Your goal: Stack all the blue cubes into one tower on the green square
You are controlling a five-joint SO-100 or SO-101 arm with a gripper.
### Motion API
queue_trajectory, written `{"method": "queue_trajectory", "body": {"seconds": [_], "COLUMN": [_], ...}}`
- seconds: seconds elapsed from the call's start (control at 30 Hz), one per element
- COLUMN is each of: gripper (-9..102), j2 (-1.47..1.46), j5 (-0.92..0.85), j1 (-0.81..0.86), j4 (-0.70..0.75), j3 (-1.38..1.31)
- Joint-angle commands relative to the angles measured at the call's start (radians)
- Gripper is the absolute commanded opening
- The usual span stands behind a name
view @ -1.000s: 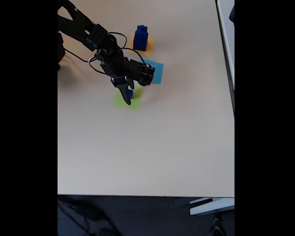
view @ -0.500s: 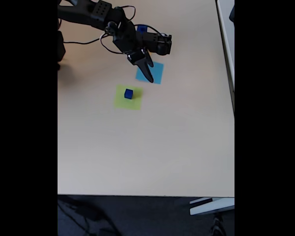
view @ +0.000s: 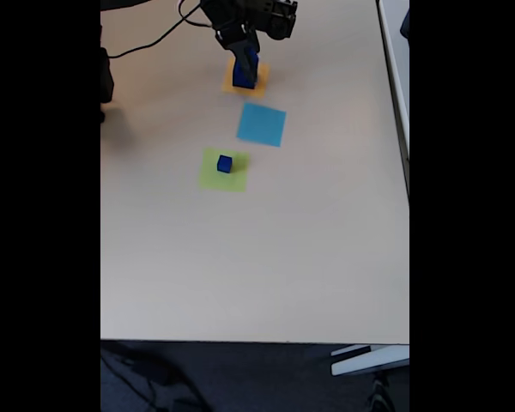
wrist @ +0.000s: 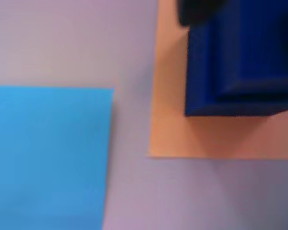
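Fixed view first: the small cube point(view: 225, 163) sits alone on the green square point(view: 211, 177), left of centre in the upper half of the frame, resting near the square's middle. Up and to the right of it lies the light-blue square point(view: 261, 124), bare. Higher again, near the top edge, there's the orange square point(view: 231, 84) with a blue stack point(view: 245, 75) standing on it. And right over that stack, the gripper point(view: 247, 58), black, reaching in from the top of the frame with the arm point(view: 245, 13) behind it and a cable point(view: 159, 36) trailing off to the left. Its tips are above the stack's top, but whether they are spread or clamped, I cannot tell from here.

Over to the wrist view, blurred and close. The blue stack point(wrist: 240, 57) takes the upper right of the frame, a smaller blue block on a wider one by the look of the step between them, both on the orange square point(wrist: 173, 134). A dark tip of the gripper point(wrist: 199, 12) pokes in at the top edge, just against the blue. Light-blue square point(wrist: 48, 158) at lower left, apart from the orange one with a strip of table point(wrist: 129, 57) between.

The table point(view: 257, 257) is pale beige, dark floor along the bottom.
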Motion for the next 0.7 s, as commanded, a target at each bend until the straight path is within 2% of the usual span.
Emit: {"method": "queue_trajectory", "body": {"seconds": [0.0,0.67], "gripper": [32,31], "j2": [0.023,-0.204], "j5": [0.118,0.238], "j1": [-0.071,-0.221], "j4": [0.020,0.041], "j3": [-0.060,-0.305]}}
